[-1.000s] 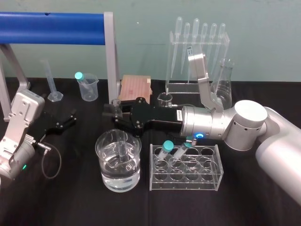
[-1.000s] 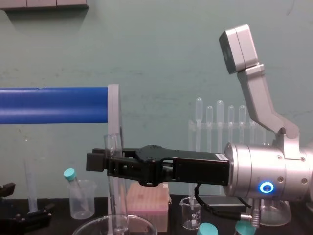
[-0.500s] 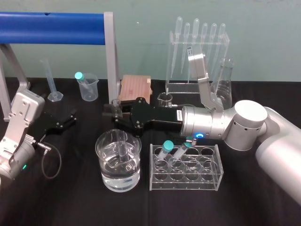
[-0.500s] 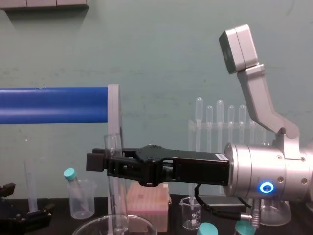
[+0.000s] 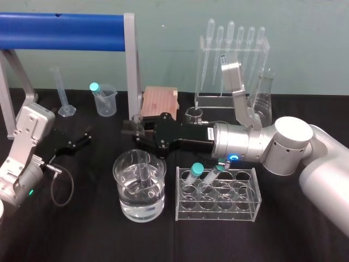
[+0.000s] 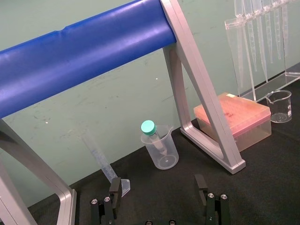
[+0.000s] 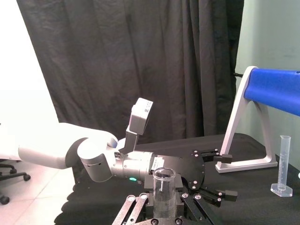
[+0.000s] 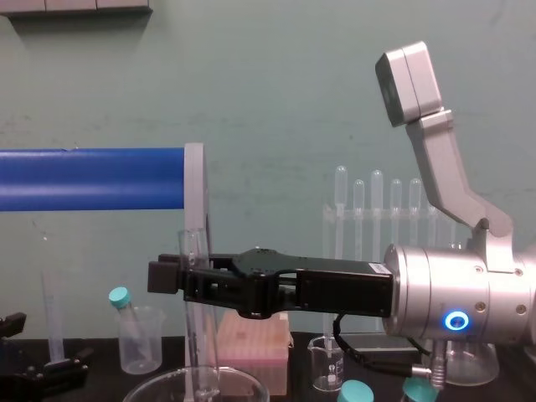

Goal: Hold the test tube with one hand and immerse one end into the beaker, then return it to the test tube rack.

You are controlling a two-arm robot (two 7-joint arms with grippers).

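Right gripper [image 5: 137,127] clamps upper part of test tube [image 8: 197,335], upright, lower end dipped in water-filled beaker [image 5: 123,183]. Thin glass likely light, rigid, slick, breakable; best gripped near top, gently. Left gripper [image 5: 80,139] parked at left, jaws wide.

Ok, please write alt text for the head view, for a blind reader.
The right gripper holds a test tube upright, its lower end inside the beaker, beside the rack. The left gripper lies open at far left.
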